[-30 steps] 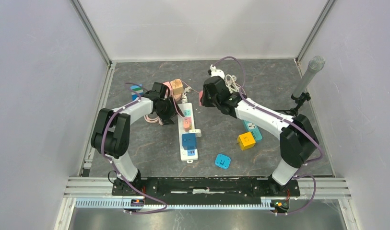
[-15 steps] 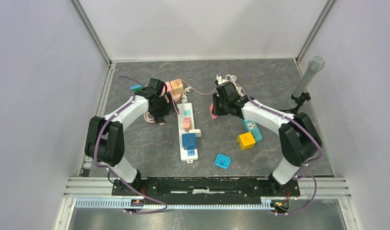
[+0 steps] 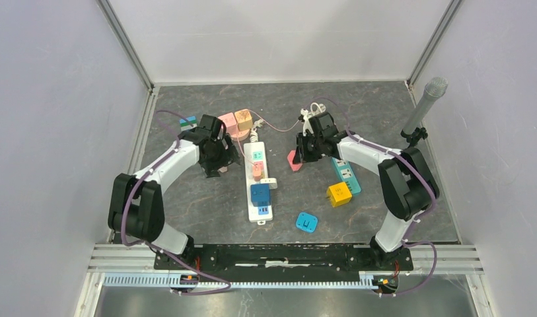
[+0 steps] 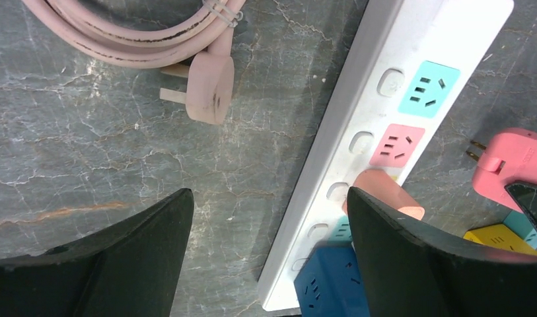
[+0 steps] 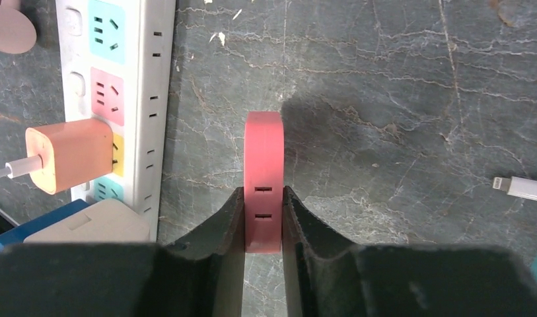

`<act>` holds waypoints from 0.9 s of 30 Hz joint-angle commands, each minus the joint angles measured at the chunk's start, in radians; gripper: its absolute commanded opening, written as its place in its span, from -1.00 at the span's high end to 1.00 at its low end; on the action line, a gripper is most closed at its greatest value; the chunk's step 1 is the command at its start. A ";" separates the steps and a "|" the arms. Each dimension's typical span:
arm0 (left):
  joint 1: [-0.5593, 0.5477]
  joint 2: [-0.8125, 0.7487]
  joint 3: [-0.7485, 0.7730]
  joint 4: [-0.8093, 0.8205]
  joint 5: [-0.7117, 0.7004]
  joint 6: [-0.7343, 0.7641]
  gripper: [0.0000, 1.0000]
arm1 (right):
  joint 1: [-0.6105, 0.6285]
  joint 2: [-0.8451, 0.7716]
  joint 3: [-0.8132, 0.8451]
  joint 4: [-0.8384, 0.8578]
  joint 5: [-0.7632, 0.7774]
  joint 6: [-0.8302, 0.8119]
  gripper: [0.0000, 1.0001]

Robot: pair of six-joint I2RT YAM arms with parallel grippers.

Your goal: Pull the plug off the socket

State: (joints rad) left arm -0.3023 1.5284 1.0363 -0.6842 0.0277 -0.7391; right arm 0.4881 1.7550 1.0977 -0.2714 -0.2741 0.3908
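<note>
The white power strip (image 3: 255, 191) lies in the middle of the table, with a peach charger (image 3: 257, 169), a beige plug (image 3: 269, 183) and a blue adapter (image 3: 260, 194) in it. My right gripper (image 3: 300, 153) is shut on a red plug (image 3: 294, 160) to the right of the strip and apart from it. The right wrist view shows the red plug (image 5: 263, 165) pinched between the fingers (image 5: 263, 198), with the strip (image 5: 150, 99) on the left. My left gripper (image 4: 269, 198) is open and empty, above the table to the left of the strip.
A pink coiled cable with its plug (image 4: 209, 89) lies left of the strip. Yellow (image 3: 339, 193), teal (image 3: 348, 176) and blue (image 3: 308, 222) adapters lie to the right. Pink and orange cubes (image 3: 236, 121) and a white cable (image 3: 312, 111) are at the back. A microphone (image 3: 424, 105) stands far right.
My right gripper has moved right and towards the front with the red plug, lower over the table. My left gripper has drawn back a little to the left of the strip.
</note>
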 commanded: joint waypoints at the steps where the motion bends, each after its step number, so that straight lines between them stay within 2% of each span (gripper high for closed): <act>1: 0.003 -0.059 -0.018 -0.007 -0.025 0.044 -0.86 | -0.030 0.004 -0.001 -0.001 -0.035 -0.049 0.29; 6: 0.003 -0.081 -0.022 -0.021 -0.048 0.048 -0.88 | -0.056 0.005 -0.013 -0.022 0.025 -0.069 -0.10; 11: 0.003 -0.143 -0.036 -0.024 -0.050 0.031 -0.88 | -0.061 -0.019 -0.011 -0.029 0.069 -0.081 -0.27; 17: 0.003 -0.257 -0.058 -0.028 -0.040 0.038 -0.87 | -0.062 -0.087 -0.036 0.004 0.094 -0.085 -0.34; 23: -0.004 -0.444 -0.125 0.115 0.007 0.124 -0.76 | -0.059 -0.181 -0.126 0.110 0.068 -0.039 -0.37; 27: -0.023 -0.540 -0.162 0.235 0.055 0.139 -0.78 | -0.052 -0.215 -0.149 0.128 0.064 -0.021 -0.39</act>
State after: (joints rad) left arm -0.3061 1.0653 0.8963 -0.6121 0.0284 -0.6643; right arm 0.4282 1.5906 0.9668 -0.2214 -0.2050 0.3439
